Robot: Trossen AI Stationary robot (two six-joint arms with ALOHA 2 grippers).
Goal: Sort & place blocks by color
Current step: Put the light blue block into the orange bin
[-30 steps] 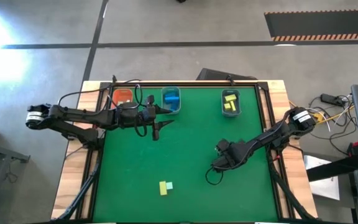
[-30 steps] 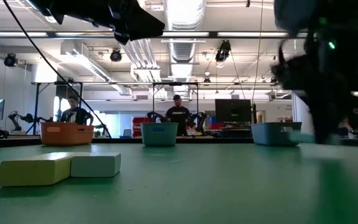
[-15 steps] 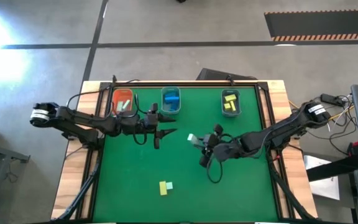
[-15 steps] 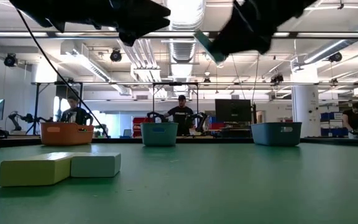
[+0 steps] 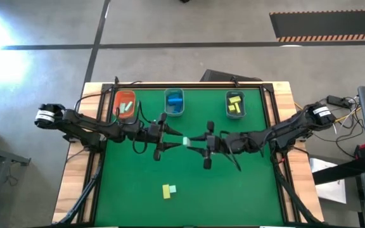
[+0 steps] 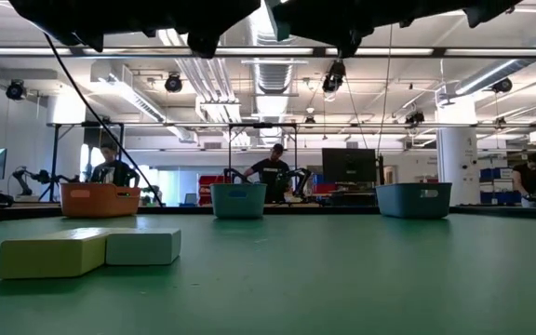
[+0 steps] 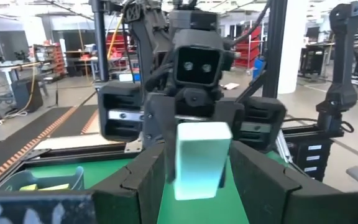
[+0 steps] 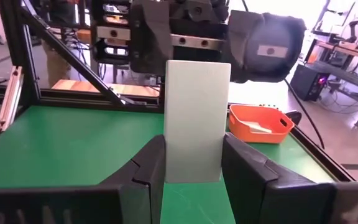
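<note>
Gripping one pale mint block, the right gripper meets the left gripper tip to tip above the table. From overhead the block is a speck; the right wrist view shows it upright and clamped between that arm's fingers, and the left wrist view shows its far end between the left fingers, though whether they touch it I cannot tell. Below the grippers, nearer the table's front edge, a yellow block touches another mint block. Beyond the left gripper stand orange, blue-filled and grey bins. No writing is legible
</note>
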